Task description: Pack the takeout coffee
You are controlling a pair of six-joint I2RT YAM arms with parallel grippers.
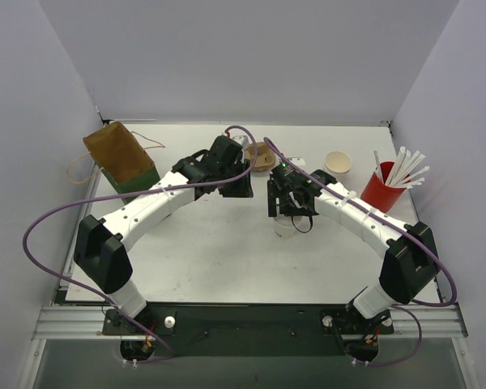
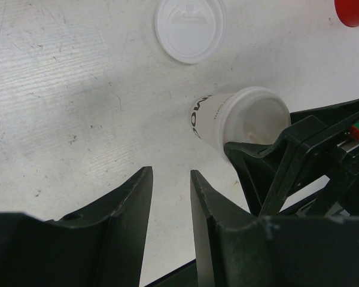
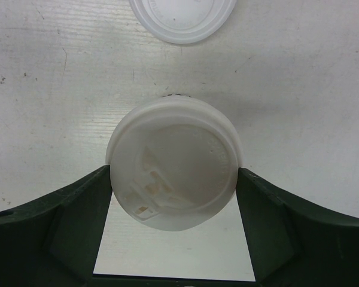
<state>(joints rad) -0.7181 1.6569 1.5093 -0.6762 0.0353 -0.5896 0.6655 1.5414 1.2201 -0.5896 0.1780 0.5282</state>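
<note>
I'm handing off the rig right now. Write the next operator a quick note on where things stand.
Left gripper: empty, fingers slightly apart, mid-table.
Right gripper: closing on the lidded cup.
Second cup: open, unlidded, beside the red straw cup; a loose lid lies on the table.
Done: one cup lidded.
Left: lid the other, then pack both; neither is in the carrier or the paper bag.

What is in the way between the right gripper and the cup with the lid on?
Nothing that shows. The right gripper has a finger on each side of the cup, touching it. A loose lid lies on the table beyond, apart from the cup. The left gripper hangs nearby, empty.
</note>
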